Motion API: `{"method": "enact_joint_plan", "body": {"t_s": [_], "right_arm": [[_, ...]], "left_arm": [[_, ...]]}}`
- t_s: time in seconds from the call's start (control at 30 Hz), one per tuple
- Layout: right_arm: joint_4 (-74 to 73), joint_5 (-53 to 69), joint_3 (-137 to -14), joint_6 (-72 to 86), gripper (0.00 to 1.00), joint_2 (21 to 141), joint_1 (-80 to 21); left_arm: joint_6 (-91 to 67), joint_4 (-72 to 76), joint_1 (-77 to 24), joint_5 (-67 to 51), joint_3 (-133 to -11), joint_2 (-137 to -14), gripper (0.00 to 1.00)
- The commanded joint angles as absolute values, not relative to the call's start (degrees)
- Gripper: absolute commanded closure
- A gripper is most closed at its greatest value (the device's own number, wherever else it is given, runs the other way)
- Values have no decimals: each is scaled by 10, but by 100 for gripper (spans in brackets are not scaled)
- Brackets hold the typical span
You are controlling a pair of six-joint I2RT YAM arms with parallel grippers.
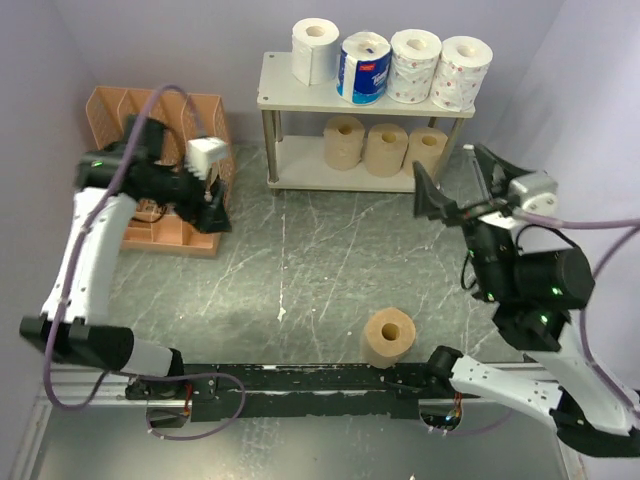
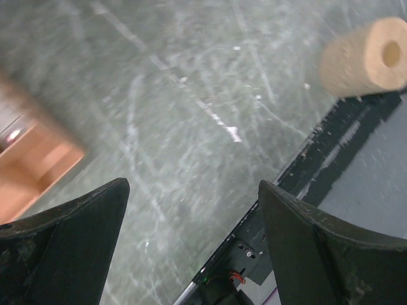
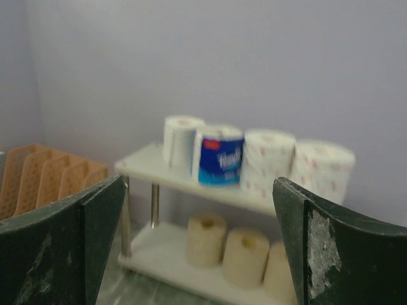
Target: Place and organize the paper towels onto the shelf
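The shelf point(image 1: 280, 98) stands at the back centre. Its top board holds a white roll point(image 1: 316, 50), a blue-wrapped roll point(image 1: 364, 68) and two pink-print rolls point(image 1: 415, 65). Its lower board holds three tan rolls point(image 1: 386, 149). A fourth tan roll point(image 1: 388, 337) stands alone on the table near the front edge; it also shows in the left wrist view point(image 2: 362, 57). My left gripper point(image 1: 212, 208) is open and empty beside the orange organizer, its jaws wide over bare table point(image 2: 192, 184). My right gripper point(image 1: 458, 180) is open and empty, raised to the right of the shelf and facing it point(image 3: 198, 183).
An orange mesh file organizer point(image 1: 110, 110) stands at the back left, close behind the left gripper. A black rail point(image 1: 300, 380) runs along the table's near edge, just in front of the lone tan roll. Lilac walls enclose the back and sides.
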State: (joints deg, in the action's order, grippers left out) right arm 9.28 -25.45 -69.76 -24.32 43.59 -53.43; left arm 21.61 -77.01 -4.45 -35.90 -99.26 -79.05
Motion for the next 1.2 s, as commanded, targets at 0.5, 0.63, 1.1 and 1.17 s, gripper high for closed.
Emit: {"method": "enact_joint_plan", "body": {"t_s": [0.5,0.63,1.1,1.17], "right_arm": [[-152,-615,-356,-153,0,178,-534],[-18,-683,-263,-244,0,61,-534],[-49,-786,-271,-249,0,0,-552],[-51,-782,-271,-249,0,0,-552]], "left_arm": [[178,-751,-642,-236,-1158,-1041,5],[176,-746,-652,-272,-1208,-1093,5],[48,-260,-645,-342,-883,-1046,5],[20,-197,-637,-350,-850,-1048,5]]}}
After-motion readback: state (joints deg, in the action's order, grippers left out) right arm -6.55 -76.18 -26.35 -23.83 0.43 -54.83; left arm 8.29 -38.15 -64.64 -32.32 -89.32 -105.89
